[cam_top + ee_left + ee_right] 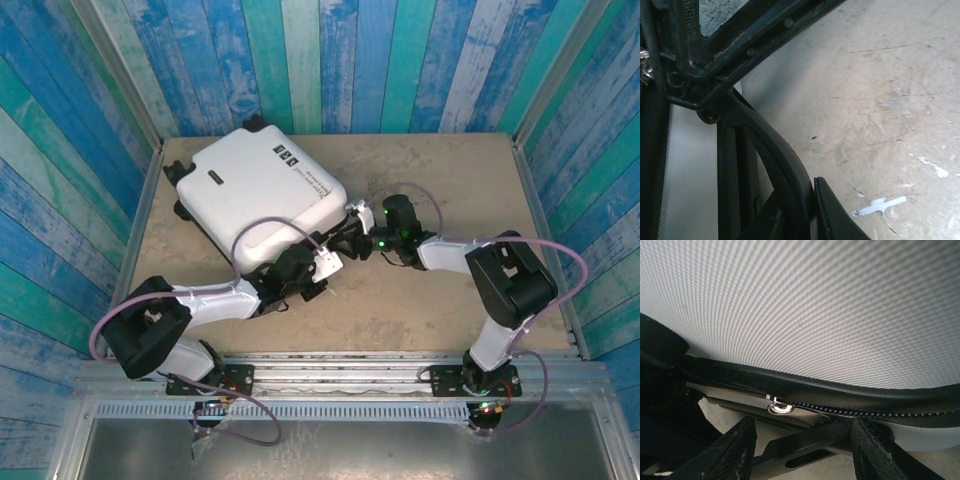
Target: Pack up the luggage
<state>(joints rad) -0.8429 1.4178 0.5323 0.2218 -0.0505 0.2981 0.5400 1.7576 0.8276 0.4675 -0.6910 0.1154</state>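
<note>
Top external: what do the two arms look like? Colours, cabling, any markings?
Both look alike. The left arm and right arm have white links between bulky black joint housings, and a lilac cable loops outside each. A green light glows on the right wrist. The black fingers have ribbed pads.

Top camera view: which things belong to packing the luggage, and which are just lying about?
Job in hand: luggage; zipper pull; right fingers near that pull.
Just there: table; striped walls.
</note>
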